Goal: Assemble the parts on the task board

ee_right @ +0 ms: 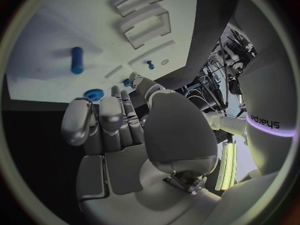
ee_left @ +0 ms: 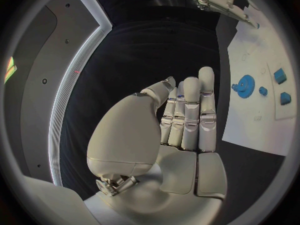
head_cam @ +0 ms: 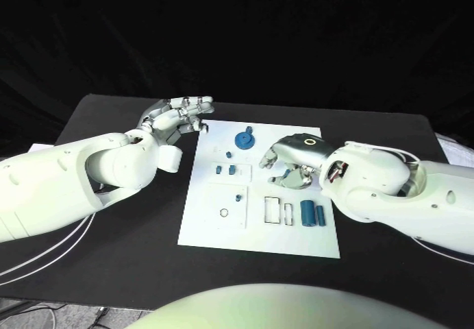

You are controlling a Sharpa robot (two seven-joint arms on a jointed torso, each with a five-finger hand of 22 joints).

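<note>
**Hovering hands over the white board**

Lying lengthwise in the middle of the black table point(head_cam: 118, 226), the white task board point(head_cam: 222, 229) had broad dark tabletop open along both long edges and at its near end. On it sat a blue gear point(head_cam: 246, 141) near the far edge, small blue blocks point(head_cam: 225, 169) beside a square recess, and two blue cylinders point(head_cam: 315, 213) beside narrow slots point(head_cam: 279, 210) near the right edge.

The left hand point(head_cam: 183, 118) stood just off the board's far left corner, above bare table; its fingers point(ee_left: 190, 112) were straight and pressed side by side, holding nothing. The right hand point(head_cam: 292, 161) hung over the board's right half, between gear and cylinders, fingers point(ee_right: 115, 122) curled downward, nothing seen in them; they were not touching the board.
</note>
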